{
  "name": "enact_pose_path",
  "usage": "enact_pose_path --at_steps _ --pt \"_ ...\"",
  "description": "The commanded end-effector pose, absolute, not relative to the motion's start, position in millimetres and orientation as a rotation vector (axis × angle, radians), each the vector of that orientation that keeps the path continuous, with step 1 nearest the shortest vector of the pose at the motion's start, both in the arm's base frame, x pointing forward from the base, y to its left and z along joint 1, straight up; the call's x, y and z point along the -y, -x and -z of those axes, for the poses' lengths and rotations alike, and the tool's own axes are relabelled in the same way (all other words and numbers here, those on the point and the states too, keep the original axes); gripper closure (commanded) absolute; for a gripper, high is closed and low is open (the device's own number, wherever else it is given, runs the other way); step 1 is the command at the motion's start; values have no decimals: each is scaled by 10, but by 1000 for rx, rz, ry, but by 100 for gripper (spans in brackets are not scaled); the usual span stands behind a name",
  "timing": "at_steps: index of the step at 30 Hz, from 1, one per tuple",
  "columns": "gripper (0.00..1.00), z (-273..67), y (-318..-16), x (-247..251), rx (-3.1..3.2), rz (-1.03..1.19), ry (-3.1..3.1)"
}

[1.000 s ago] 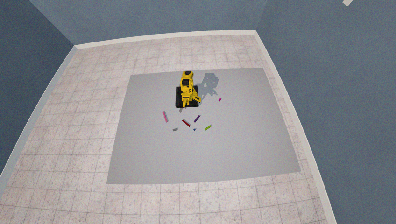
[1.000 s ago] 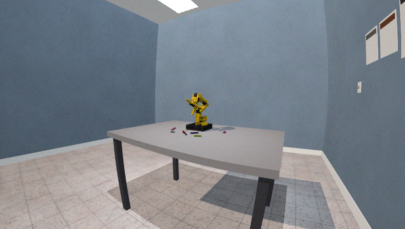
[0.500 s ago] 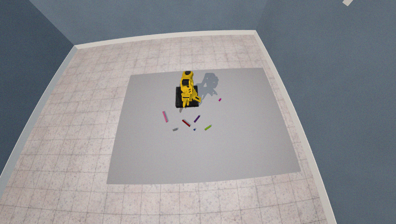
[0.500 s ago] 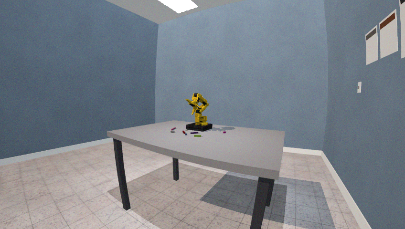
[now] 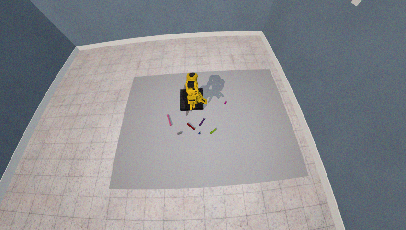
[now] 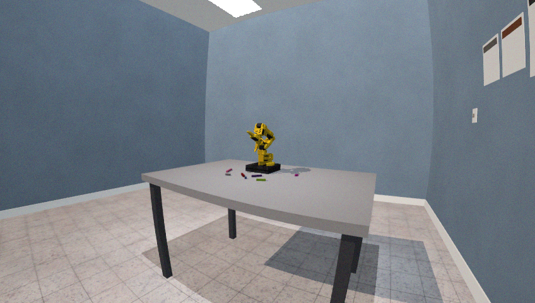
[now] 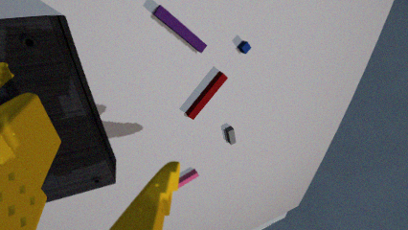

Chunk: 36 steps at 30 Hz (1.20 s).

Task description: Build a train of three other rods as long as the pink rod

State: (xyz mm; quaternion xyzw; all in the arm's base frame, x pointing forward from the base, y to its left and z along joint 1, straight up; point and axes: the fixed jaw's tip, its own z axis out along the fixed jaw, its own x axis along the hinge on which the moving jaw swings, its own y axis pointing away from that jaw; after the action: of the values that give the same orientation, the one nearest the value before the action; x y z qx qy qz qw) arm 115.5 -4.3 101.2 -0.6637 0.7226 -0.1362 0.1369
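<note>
Pincer (image 5: 196, 104) gapes empty above scattered rods; grabbing the red rod (image 5: 190, 126) just ahead risks an overlong train.

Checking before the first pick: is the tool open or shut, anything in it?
Open and empty. The tool hangs above the black base, jaws spread; every rod lies apart on the table.
</note>
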Motion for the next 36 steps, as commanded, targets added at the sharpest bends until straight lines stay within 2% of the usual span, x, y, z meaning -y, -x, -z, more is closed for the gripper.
enact_pose_path --at_steps 1,16,36 --pt "0 -993 -1162 -5 -2059 375 1956" --pt "0 -993 -1035 -528 -1528 269 2345" --pt "0 -993 -1016 -564 -1485 261 2369"
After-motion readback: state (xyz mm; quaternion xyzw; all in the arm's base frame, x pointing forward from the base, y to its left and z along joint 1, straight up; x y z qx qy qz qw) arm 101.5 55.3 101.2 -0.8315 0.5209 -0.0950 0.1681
